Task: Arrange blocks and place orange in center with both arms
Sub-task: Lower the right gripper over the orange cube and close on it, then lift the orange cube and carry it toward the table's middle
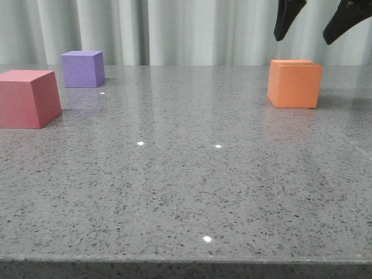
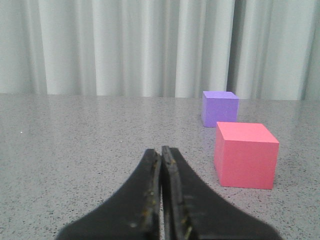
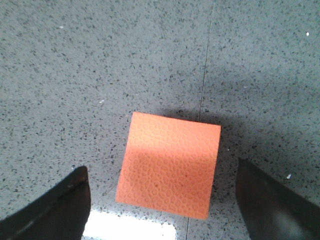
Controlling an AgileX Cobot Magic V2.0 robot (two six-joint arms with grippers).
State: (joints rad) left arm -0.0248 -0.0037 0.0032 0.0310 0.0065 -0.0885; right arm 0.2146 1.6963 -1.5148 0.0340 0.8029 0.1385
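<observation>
Grey speckled table (image 1: 186, 192), pale curtain (image 1: 174, 29) behind. Orange cube (image 1: 294, 83) sits directly below my right gripper (image 1: 314, 26), fingers spread wide, clear above it. Far left of orange: pinkish-red cube (image 1: 28, 97), purple cube (image 1: 83, 68) behind. My left gripper (image 2: 161, 200) pressed closed, empty.

- orange cube (image 1: 294, 83): matte, upright on the table, far right, well apart from the others.
- pinkish-red cube (image 1: 28, 97): upright at the left edge.
- purple cube (image 1: 83, 68): upright, just beyond the pinkish-red one, far left.
</observation>
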